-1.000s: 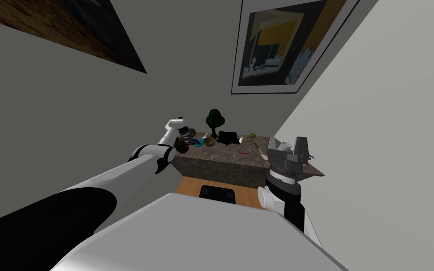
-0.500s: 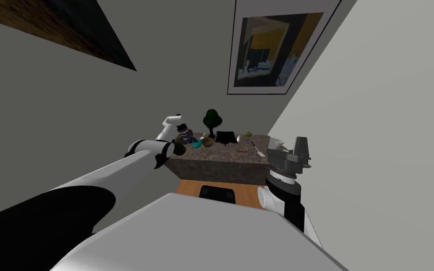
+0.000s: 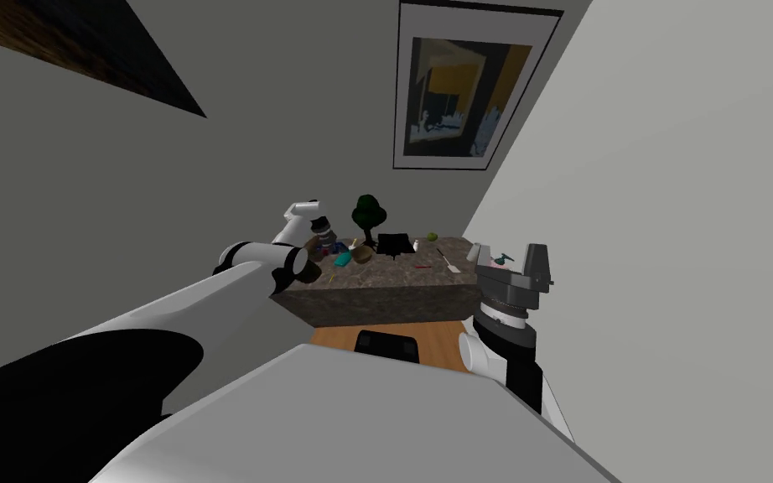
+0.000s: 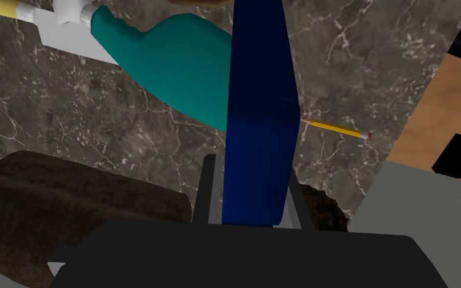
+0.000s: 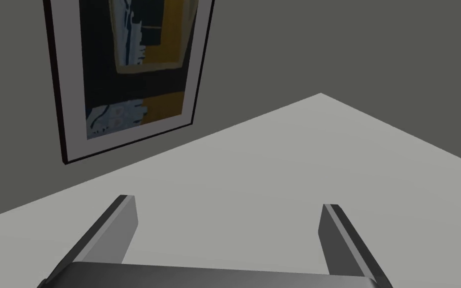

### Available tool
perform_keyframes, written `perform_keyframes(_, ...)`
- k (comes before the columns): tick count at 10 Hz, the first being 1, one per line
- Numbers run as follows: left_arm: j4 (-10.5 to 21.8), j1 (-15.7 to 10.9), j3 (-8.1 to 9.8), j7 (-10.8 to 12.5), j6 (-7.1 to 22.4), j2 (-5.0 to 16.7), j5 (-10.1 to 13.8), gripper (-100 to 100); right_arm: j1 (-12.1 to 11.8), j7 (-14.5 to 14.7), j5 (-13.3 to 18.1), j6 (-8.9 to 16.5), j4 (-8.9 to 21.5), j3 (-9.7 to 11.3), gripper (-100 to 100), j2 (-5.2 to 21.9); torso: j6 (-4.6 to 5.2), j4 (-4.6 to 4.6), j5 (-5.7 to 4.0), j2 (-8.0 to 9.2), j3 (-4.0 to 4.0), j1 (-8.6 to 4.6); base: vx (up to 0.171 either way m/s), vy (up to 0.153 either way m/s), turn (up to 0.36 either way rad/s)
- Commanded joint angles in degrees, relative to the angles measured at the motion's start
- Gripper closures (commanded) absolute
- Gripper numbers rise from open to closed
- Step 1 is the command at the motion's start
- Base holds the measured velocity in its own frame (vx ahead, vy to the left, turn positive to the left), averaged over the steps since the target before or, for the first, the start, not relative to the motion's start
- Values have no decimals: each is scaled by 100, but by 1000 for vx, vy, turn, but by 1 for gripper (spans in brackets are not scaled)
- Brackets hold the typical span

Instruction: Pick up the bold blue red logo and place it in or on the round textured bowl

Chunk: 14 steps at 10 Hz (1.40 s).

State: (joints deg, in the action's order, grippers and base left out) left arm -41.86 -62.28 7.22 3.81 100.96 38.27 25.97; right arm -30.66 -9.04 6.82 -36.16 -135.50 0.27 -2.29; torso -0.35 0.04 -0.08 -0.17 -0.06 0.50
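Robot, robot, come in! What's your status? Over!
Left pincer shut on blue slab, over table. Right pincer open. Bowl ahead, teal thing before it.

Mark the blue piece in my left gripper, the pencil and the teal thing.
blue piece [image 4: 258, 125]: left wrist view, middle of its dark blue face.
pencil [image 4: 334, 128]: left wrist view, middle of the yellow shaft.
teal thing [image 4: 174, 65]: left wrist view, centre of its broad body.
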Motion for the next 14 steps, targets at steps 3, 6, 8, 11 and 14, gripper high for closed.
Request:
perform_keyframes(3,501,-325,-82,83,-11,147,-147,100,0,0,0,0,0,0,0,0,-3,1,-1,1,1,-2,4,-18,-182)
perform_keyframes(6,900,-585,-159,190,16,305,-310,100,0,0,0,0,0,0,0,0,2,1,-9,-1,0,-22,11,-43,-265)
perform_keyframes(8,1021,-664,-183,223,20,352,-360,100,-1,0,0,0,0,0,0,0,-9,3,-9,2,3,-16,16,-26,-123)
perform_keyframes(11,1337,-870,-247,310,22,474,-488,100,-1,0,0,0,0,0,0,0,-4,7,-14,3,6,-23,21,-30,-209)
perform_keyframes(14,1487,-966,-279,349,21,524,-545,100,-1,0,0,0,0,0,0,0,-4,11,-16,8,10,-26,15,-22,-169)
